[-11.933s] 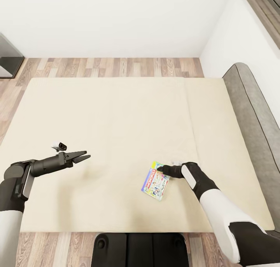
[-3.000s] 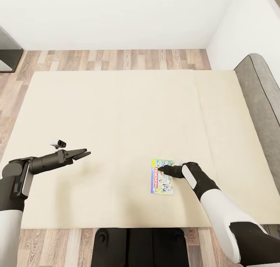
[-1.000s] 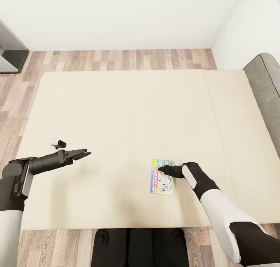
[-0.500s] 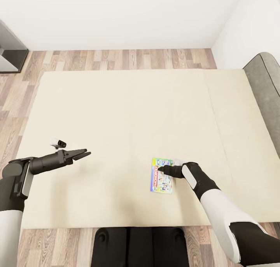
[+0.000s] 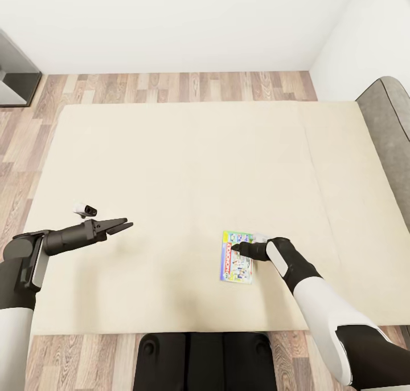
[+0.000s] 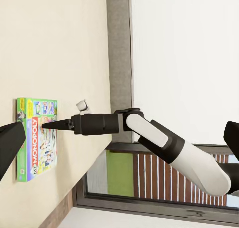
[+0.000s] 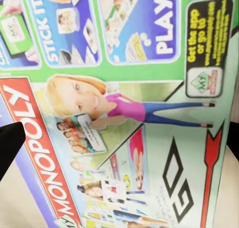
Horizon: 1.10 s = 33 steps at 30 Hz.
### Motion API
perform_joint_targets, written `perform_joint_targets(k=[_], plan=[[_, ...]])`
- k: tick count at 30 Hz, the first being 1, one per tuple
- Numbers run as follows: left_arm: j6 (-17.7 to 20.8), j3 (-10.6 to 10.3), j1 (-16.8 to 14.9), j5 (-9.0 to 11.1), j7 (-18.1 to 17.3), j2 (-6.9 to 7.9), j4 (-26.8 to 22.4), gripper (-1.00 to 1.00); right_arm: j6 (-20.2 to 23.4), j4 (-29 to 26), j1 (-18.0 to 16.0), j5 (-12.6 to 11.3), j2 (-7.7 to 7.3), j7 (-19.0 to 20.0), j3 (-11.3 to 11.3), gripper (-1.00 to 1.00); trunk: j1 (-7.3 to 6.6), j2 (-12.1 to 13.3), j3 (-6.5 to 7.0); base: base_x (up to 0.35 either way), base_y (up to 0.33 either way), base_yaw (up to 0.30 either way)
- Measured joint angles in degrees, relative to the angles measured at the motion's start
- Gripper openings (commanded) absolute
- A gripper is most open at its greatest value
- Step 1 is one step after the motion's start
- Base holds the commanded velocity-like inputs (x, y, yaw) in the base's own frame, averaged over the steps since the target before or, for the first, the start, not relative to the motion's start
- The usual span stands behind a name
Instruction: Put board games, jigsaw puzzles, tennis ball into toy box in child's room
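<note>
Lying flat on the plain beige mattress of the low grey-framed bed (image 5: pixel 171 168), the thin green-and-white Monopoly board game box (image 5: pixel 236 258) sits near the near edge, right of centre. The black right gripper (image 5: pixel 236 247) hovers over its far right part; whether its fingers are spread cannot be told. Well apart at the left, the black left gripper (image 5: pixel 126 225) is spread and holds nothing.

A board game (image 5: pixel 237 264) lies flat on the bed (image 5: pixel 171 168), toward its near edge and right of centre. The right gripper (image 5: pixel 234 247) sits directly over the game. The left gripper (image 5: pixel 124 225) hovers over the mattress, well apart to the left.
</note>
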Motion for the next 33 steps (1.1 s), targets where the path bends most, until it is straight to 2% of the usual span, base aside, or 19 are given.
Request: perform_joint_targets(k=[15,33], plan=[[0.05,0.00,0.00,-0.04,0.00,-0.02,0.01,1.00,0.00,0.00,0.00,0.00,-0.05,0.00,0.01,1.00,0.00,0.00,0.00,0.000,0.009,0.000],[0.02,0.01,-0.01,-0.04,-0.01,-0.05,-0.01,1.00,0.00,0.00,0.01,0.01,0.02,0.00,0.02,1.00,0.00,0.00,0.00,0.000,0.136,0.000]])
